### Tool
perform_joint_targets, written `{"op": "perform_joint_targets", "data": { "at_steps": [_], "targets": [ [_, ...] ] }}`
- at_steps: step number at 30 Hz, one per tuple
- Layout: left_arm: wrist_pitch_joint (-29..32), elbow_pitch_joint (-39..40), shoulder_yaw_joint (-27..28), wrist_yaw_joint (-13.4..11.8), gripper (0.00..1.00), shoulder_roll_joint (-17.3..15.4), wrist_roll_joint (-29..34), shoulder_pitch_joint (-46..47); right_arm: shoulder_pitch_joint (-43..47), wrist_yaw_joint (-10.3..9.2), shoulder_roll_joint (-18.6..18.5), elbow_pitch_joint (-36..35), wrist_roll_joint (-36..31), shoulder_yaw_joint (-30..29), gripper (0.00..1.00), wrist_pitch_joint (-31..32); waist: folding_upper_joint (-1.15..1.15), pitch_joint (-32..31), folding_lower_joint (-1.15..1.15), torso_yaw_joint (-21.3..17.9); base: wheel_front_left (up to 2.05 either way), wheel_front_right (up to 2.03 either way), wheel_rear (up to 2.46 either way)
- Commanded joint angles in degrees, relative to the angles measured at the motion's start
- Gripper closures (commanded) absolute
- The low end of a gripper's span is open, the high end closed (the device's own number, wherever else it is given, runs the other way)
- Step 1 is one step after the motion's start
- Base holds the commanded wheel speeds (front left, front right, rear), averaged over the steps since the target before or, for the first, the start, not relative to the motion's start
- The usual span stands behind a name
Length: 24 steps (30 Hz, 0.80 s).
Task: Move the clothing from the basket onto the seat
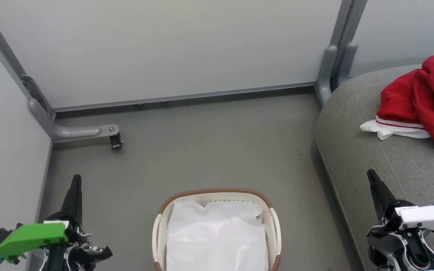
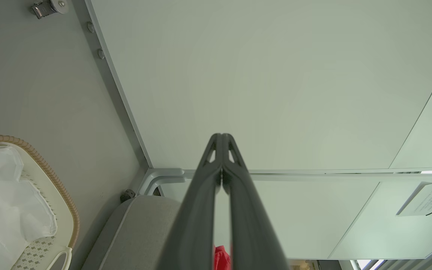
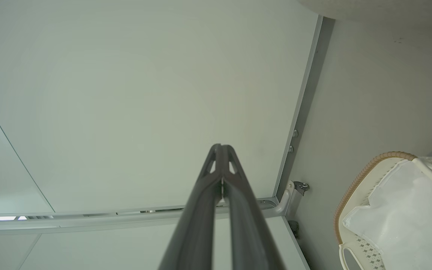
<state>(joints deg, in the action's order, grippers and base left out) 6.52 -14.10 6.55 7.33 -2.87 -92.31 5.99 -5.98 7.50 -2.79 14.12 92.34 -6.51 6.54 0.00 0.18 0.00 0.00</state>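
The red clothing (image 1: 422, 99), with white striped trim at its lower edge, lies bunched on the grey seat (image 1: 371, 150) at the right. The white basket (image 1: 160, 229) with a brown woven rim stands on the floor at bottom centre, and in it I see just its white cloth liner (image 1: 217, 237). My left gripper (image 1: 76, 180) points up at the lower left, shut and holding nothing. My right gripper (image 1: 370, 174) is shut and holding nothing at the lower right, over the seat near its left edge. The left wrist view catches the basket (image 2: 56, 187), the seat (image 2: 141, 232) and a sliver of red clothing (image 2: 221, 258).
Pale partition panels (image 1: 164, 49) close off the back and left. A grey metal foot with a caster (image 1: 115, 141) juts onto the floor at the left, and a grey post (image 1: 333, 71) stands by the seat's far corner. Grey floor (image 1: 217, 143) spreads between basket and panels.
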Motion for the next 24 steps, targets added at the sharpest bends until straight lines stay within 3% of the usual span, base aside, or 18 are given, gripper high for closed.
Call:
{"op": "perform_joint_targets", "data": {
  "at_steps": [1,24],
  "targets": [
    [0.24,0.10,0.10,0.34,1.00,0.01,-0.18,0.57,-0.42,-0.02,-0.28,-0.26,0.16,-0.15,1.00,0.16,0.00,0.00,0.00,0.00,0.00,0.00,0.00],
    [0.23,0.11,0.10,0.33,1.00,0.01,-0.19,0.57,-0.41,-0.02,-0.26,-0.26,0.13,-0.17,1.00,0.19,0.00,0.00,0.00,0.00,0.00,0.00,0.00]
  ]
}}
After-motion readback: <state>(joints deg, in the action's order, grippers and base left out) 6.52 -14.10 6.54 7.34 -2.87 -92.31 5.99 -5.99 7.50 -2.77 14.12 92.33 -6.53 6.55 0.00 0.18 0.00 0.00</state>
